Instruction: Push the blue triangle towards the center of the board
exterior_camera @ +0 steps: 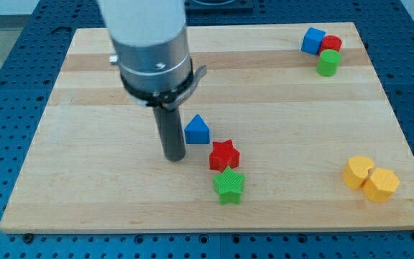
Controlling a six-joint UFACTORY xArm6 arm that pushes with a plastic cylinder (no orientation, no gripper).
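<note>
The blue triangle lies on the wooden board, a little left of the board's middle. My tip rests on the board just to the triangle's left and slightly below it, very close to it; I cannot tell if they touch. A red star lies right below the triangle toward the view's right, and a green star lies just under the red star.
At the view's top right a blue cube, a red block and a green cylinder stand clustered. At the bottom right lie a yellow heart-like block and a yellow hexagon.
</note>
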